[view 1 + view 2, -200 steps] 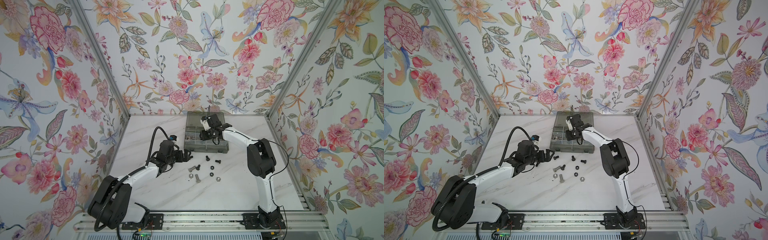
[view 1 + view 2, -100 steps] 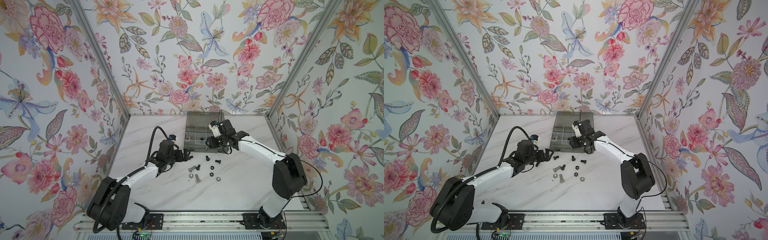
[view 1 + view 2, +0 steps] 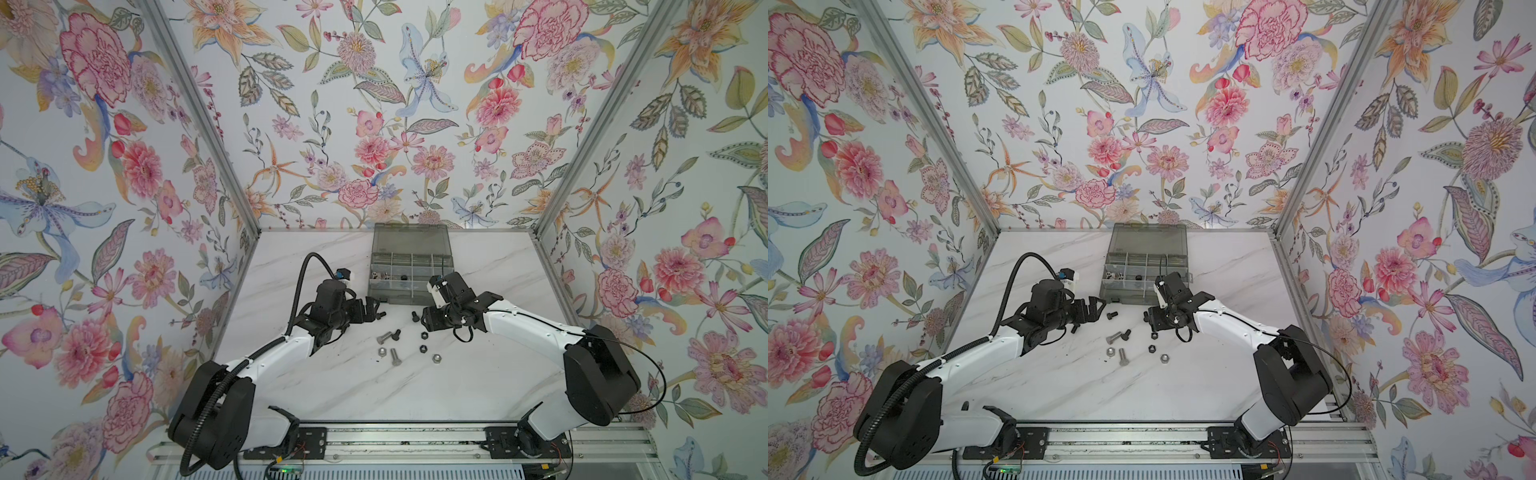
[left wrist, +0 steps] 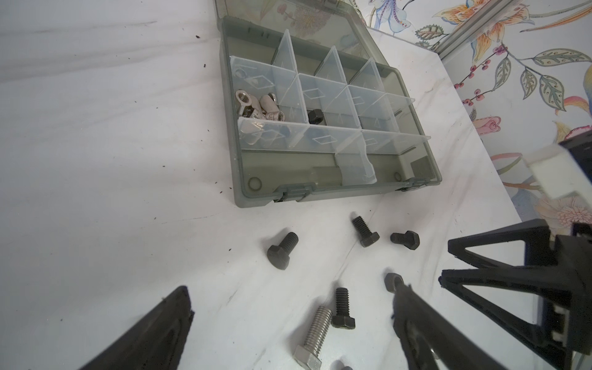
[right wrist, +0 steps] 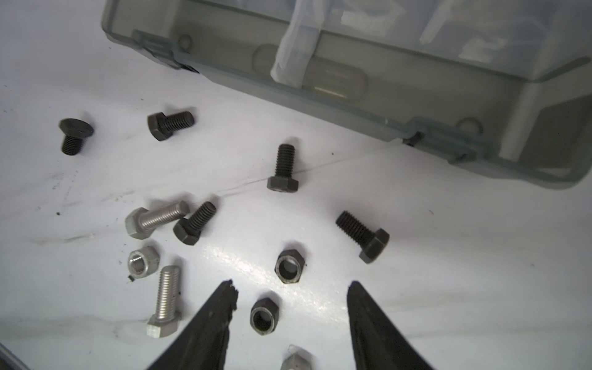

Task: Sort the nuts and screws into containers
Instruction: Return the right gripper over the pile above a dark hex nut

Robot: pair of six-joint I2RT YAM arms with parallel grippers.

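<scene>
The loose screws (image 5: 283,168), five black and two silver, lie scattered at the lower middle of both top views. Among them are the loose nuts (image 5: 290,266), two black and two silver. All of these lie on the table (image 3: 415,395), just in front of the smoky-grey box (image 3: 395,297).

The box stands toward the back of the table with its lid (image 3: 411,239) raised. Clear dividers split it into small cells (image 4: 333,96). One cell at the left holds several silver nuts, and the cell next to it holds a single black one.

The right gripper (image 5: 291,286) hangs low over the pile with its jaws parted and gripping nothing. In the right wrist view one black nut lies on the table between its fingers, clear of both.

The left gripper (image 4: 291,288) sits left of the pile with its jaws spread wide and empty.

The table is white marble-patterned with faint grey veins and small dark specks. Walls (image 3: 374,104) papered with large flowers close it in on three sides, with metal posts (image 3: 199,116) at the corners. A metal rail (image 3: 395,440) carries both arm bases along the bottom edge.
</scene>
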